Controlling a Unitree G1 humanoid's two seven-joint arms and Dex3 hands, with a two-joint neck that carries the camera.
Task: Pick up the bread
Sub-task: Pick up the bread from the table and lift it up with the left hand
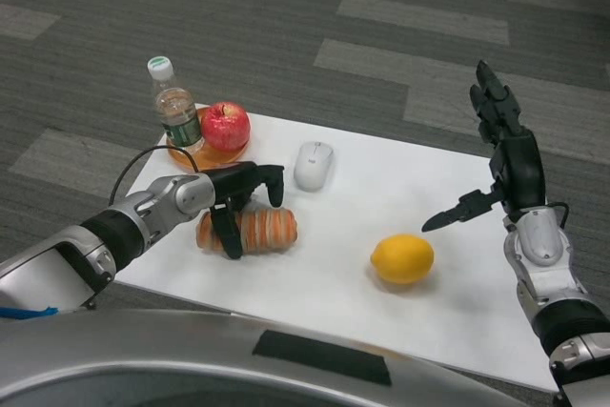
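1. Left hand [240, 199]: black fingers [229, 231] curled down over the orange-brown striped bread loaf [255, 230], wrapped around its left-middle part. Contact is plain; whether the loaf is clear of the surface cannot be told.
2. Bread loaf lies lengthwise at the near-left part of the white bench [381, 188], under the left hand.
3. Silver left forearm [143, 216] reaches in from the lower left, a black cable [133, 164] arching above it.
4. Right hand [500, 154]: held upright over the right edge of the bench, fingers spread and holding nothing, one digit pointing left toward the middle.
5. Yellow lemon [402, 258] sits on the bench between the two hands, nearer the right one, well apart from the bread.
6. White computer mouse [314, 165] rests just beyond the left hand, toward the far side.
7. Far-left corner: red apple [225, 125] on an orange plate [205, 152], with a clear plastic bottle [175, 108] with a white cap upright just beside the apple.
8. Grey patterned carpet [381, 26] surrounds the bench.
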